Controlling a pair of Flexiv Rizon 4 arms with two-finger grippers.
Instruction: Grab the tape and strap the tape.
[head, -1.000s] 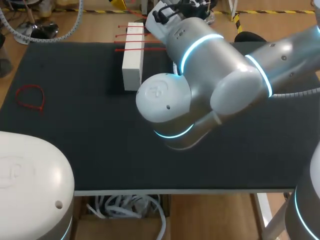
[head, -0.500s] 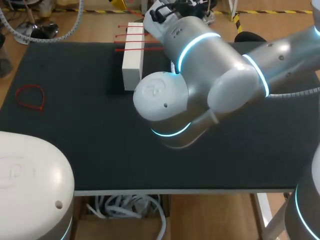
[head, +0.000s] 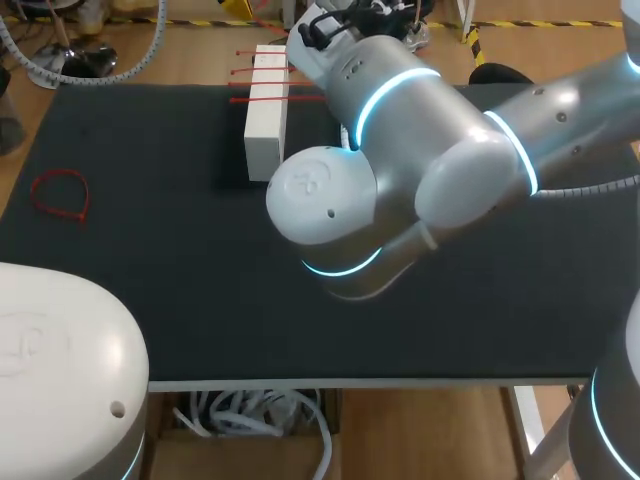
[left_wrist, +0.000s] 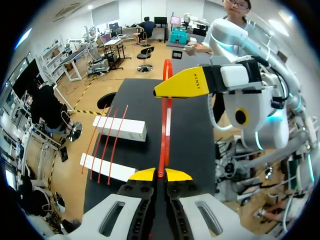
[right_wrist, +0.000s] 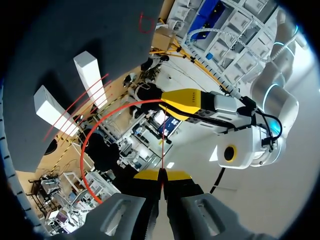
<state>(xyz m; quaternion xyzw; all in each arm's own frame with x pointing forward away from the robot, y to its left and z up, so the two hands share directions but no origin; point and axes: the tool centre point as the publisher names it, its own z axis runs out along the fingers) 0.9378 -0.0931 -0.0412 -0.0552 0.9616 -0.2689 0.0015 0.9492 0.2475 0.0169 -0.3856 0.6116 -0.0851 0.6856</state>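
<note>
On the black mat (head: 150, 250) lie two long white blocks (head: 265, 125) with four thin red ties (head: 255, 85) across them. One red loop (head: 60, 195) lies far off beside the blocks, and the smooth round right arm (head: 400, 150) is over their other side. From the left wrist, the left gripper (left_wrist: 160, 175) pinches one thin bendy red tape (left_wrist: 162, 130) near the white blocks, tips pressed together. From the right wrist, the right gripper (right_wrist: 161, 175) pinches it too, and it curls in one round loop.

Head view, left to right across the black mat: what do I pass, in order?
looped red tie → white block → right arm
</note>
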